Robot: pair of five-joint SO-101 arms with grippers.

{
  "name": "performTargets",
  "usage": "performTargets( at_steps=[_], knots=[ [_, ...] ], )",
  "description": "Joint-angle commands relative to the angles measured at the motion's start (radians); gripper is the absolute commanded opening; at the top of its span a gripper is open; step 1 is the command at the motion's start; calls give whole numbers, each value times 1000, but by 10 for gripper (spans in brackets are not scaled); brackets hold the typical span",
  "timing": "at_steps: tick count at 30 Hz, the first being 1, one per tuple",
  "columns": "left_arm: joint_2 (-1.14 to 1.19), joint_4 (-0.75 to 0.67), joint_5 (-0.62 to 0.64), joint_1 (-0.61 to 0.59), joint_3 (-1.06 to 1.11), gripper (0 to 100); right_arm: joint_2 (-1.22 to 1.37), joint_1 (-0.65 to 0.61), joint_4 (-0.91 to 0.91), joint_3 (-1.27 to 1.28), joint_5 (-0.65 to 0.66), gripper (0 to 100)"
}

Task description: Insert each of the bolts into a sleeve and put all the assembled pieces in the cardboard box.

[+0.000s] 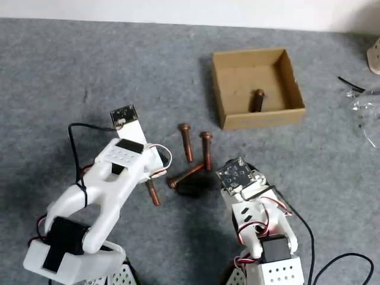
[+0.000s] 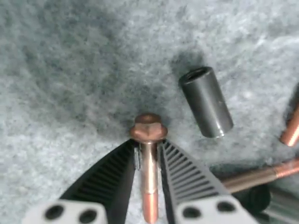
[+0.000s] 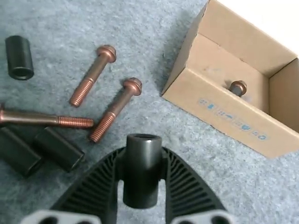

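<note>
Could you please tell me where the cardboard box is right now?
The cardboard box sits on the grey carpet toward the far right of the high view, just beyond the loose bolts, with one bolt inside.

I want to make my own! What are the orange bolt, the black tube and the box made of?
The bolt looks like steel with a coppery coating: shiny reddish sheen, threads. The sleeve is smooth matte black, dark metal or hard plastic, I can't tell. The box is brown cardboard: dull, papery, folded walls.
</note>
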Motion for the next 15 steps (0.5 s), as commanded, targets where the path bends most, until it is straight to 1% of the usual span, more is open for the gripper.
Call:
performTargets(
  at_steps=[1,7,13,15],
  knots=[
    [-70,-6,-51,-15,-41,5,-19,13,2,97,-5,4],
    [-328,-11,-75,-16,-10,5,-19,13,2,97,-11,4],
    [-591,-15,-282,-15,56,5,-19,13,2,97,-11,4],
    [-659,-54,-321,-10,97,5,-19,13,2,97,-11,4]
  ],
)
